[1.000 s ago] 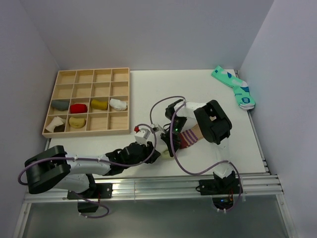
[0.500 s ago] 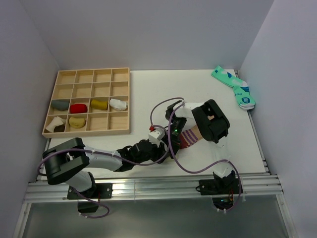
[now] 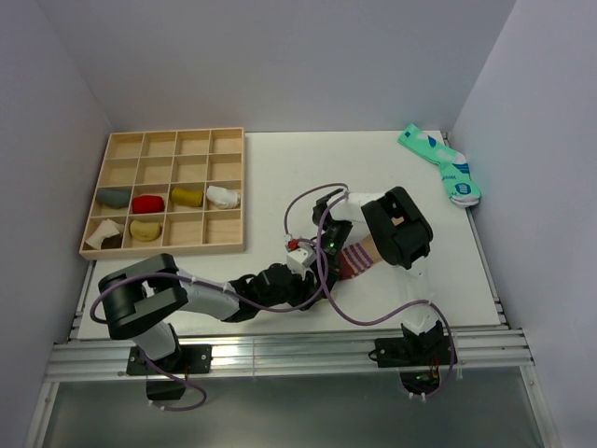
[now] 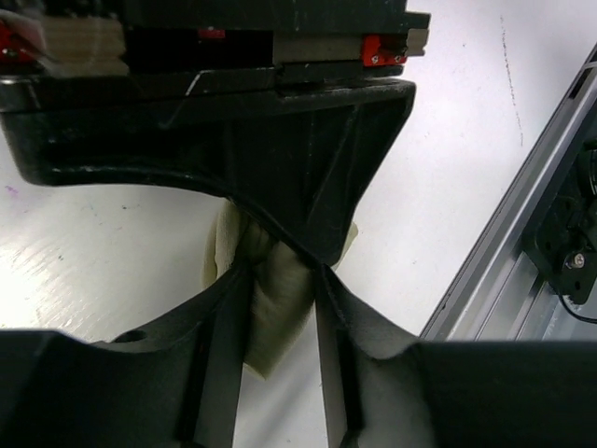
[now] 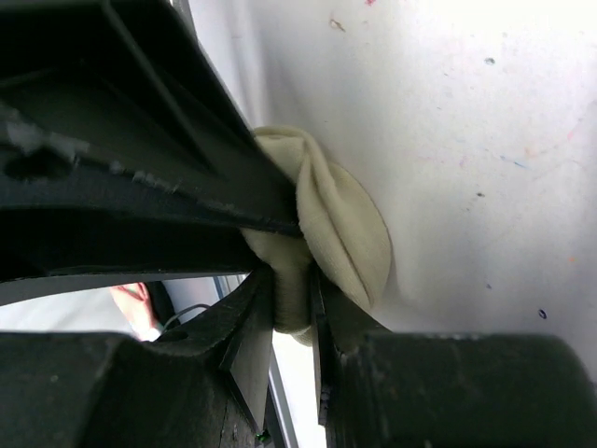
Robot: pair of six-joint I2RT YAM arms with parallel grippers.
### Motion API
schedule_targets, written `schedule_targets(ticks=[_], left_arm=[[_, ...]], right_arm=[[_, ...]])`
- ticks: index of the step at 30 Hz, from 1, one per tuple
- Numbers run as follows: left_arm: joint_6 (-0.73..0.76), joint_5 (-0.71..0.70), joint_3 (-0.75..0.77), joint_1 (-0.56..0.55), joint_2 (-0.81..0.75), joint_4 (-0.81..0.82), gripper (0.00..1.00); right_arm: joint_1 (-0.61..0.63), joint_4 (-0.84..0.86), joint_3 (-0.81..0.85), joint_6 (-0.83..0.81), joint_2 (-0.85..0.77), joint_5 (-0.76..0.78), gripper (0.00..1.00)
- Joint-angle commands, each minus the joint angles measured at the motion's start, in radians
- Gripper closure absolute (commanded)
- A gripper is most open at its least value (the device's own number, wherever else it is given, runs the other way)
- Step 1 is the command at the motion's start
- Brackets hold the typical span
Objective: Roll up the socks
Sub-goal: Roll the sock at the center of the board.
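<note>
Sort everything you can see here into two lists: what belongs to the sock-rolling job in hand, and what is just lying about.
In the job: pale olive sock, gripped by right pincer, left pincer still closing around it; striped tan-and-maroon sock by the right arm.
Lying about: wooden tray, rolled socks in its compartments, teal patterned socks at the far right corner.

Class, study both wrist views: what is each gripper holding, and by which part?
Only the right gripper holds the pale sock: the left fingers are still closing around a fold of its fabric, the right fingers pinch a bunched edge. Which end cannot be told.
</note>
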Motion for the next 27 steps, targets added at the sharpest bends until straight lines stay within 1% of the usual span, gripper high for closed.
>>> schedule_targets(ticks=[1,4,6,7,10,11,12,13,18,24,27], left_arm=[[-0.008,0.041,0.007,-0.004,0.018,0.064,0.64],[-0.028,0.044,-0.002,-0.001,0.027,0.071,0.71],[-0.041,0.045,-0.007,0.002,0.035,0.076,0.78],[-0.046,0.045,-0.007,0.002,0.036,0.071,0.85],[-0.064,0.045,0.002,0.002,0.052,0.044,0.91],[-0.069,0.045,0.004,0.004,0.055,0.038,0.97],[-0.075,0.045,0.007,0.004,0.067,0.022,0.99],[-0.08,0.063,0.007,0.004,0.073,0.022,1.0],[-0.124,0.07,-0.002,0.017,0.087,-0.002,1.0],[-0.175,0.082,0.001,0.036,0.095,-0.066,1.0],[-0.195,0.09,0.024,0.048,0.104,-0.113,1.0]], right_arm=[[-0.015,0.09,-0.005,0.006,0.003,0.059,0.74],[-0.02,0.116,-0.017,0.023,-0.014,0.065,0.73],[-0.021,0.136,-0.028,0.043,-0.026,0.074,0.71],[-0.021,0.168,-0.042,0.055,-0.048,0.088,0.69],[-0.021,0.223,-0.072,0.087,-0.085,0.097,0.66],[-0.023,0.236,-0.08,0.106,-0.115,0.105,0.63],[-0.023,0.247,-0.086,0.11,-0.129,0.106,0.62],[-0.025,0.262,-0.097,0.118,-0.144,0.111,0.61],[-0.035,0.317,-0.141,0.159,-0.262,0.151,0.55],[-0.086,0.351,-0.184,0.172,-0.374,0.155,0.54],[-0.118,0.377,-0.217,0.172,-0.457,0.161,0.53]])
